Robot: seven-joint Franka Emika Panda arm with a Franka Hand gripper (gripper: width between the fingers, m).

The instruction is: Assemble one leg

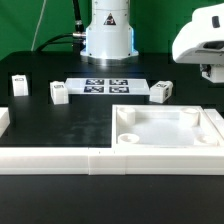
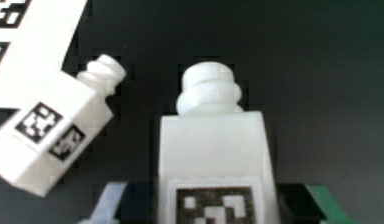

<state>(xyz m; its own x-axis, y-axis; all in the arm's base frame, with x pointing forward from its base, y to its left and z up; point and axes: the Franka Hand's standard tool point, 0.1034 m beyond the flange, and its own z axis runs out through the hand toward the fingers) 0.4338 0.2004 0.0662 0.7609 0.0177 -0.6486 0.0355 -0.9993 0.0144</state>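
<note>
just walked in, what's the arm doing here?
The gripper looks shut on the leg, with a finger on each side of its tagged body. A second leg lies tilted on the black table close by. The panel sits at the exterior view's right with no leg on it. A third leg and a fourth leg lie left of the marker board.

The base point(image 1: 108, 30) is a glossy white column with a pale blue band point(image 1: 108, 46) low on it, and black cables point(image 1: 58, 38) run off beside it. The head point(image 1: 200, 40) is a rounded white shell, dark underneath. On the tool point(image 2: 215, 206), the fingers point(image 2: 121, 204) look silver-grey.
</note>
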